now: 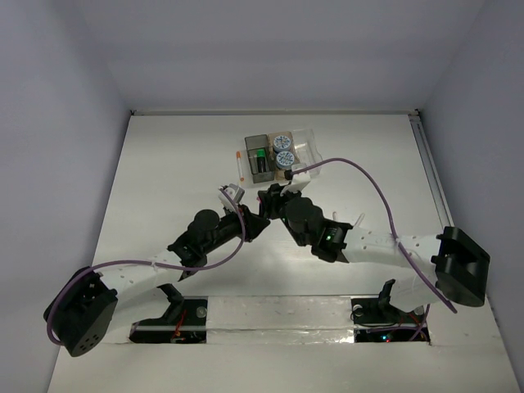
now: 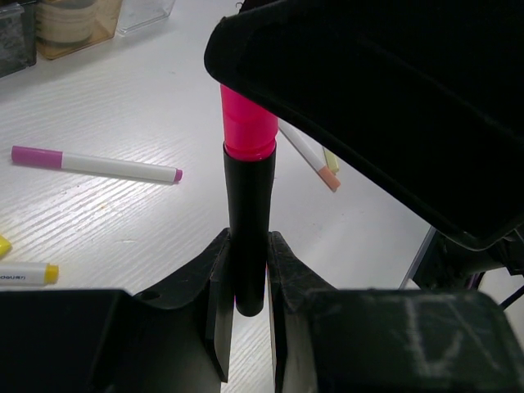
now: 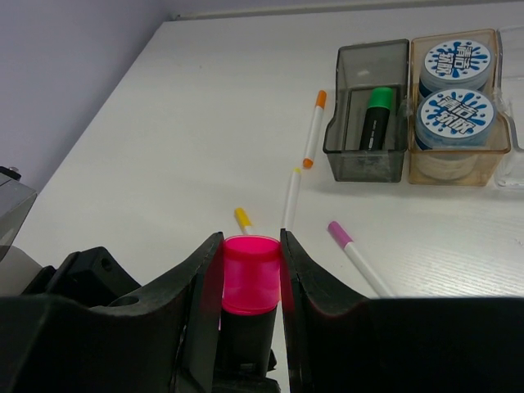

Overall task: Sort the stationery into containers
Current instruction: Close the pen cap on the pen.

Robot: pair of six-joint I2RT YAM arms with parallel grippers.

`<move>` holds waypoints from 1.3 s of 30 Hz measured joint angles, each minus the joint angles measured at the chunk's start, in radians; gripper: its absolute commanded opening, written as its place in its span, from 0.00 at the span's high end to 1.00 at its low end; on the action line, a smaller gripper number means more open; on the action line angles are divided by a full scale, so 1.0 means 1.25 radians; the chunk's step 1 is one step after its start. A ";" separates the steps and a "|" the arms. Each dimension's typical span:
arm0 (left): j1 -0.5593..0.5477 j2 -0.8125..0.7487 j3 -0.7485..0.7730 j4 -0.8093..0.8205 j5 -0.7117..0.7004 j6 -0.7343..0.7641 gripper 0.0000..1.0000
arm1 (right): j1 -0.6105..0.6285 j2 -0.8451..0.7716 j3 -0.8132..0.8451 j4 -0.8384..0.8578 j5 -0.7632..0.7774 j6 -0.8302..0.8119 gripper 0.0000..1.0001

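Observation:
A short black marker (image 2: 248, 221) with a pink cap (image 3: 251, 274) is held between both grippers above the table. My left gripper (image 2: 248, 246) is shut on its black body. My right gripper (image 3: 251, 246) is shut on the pink cap. In the top view the two grippers meet near the middle, left (image 1: 257, 219) and right (image 1: 271, 201). The smoky grey bin (image 3: 344, 98) holds a green-capped black marker (image 3: 377, 115). The amber bin (image 3: 501, 154) holds two tubs with blue-white lids. The clear bin (image 3: 516, 49) is cut off at the right edge.
Loose pens lie on the white table: an orange-capped one (image 3: 313, 129), a yellow-tipped one (image 3: 291, 196), a yellow cap end (image 3: 242, 218) and a magenta-capped one (image 3: 352, 250). The left wrist view shows a pink-capped pen (image 2: 94, 164) and a yellow-capped one (image 2: 24, 273).

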 measured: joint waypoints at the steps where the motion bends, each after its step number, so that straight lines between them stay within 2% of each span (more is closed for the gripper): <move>1: -0.001 0.000 0.000 -0.001 -0.001 0.000 1.00 | 0.001 -0.001 0.000 -0.003 0.000 -0.001 1.00; 12: -0.006 -0.012 0.000 -0.036 -0.003 0.008 1.00 | 0.001 -0.010 -0.038 0.020 -0.015 0.070 1.00; 19: -0.011 -0.047 0.005 -0.084 -0.002 0.017 1.00 | 0.002 -0.028 -0.091 0.096 -0.025 0.107 1.00; 30: -0.012 -0.069 0.021 -0.108 0.012 0.017 1.00 | 0.010 -0.043 -0.144 0.218 -0.024 0.114 1.00; 39: -0.013 -0.083 0.028 -0.124 0.018 0.024 1.00 | 0.021 -0.054 -0.161 0.248 -0.014 0.114 1.00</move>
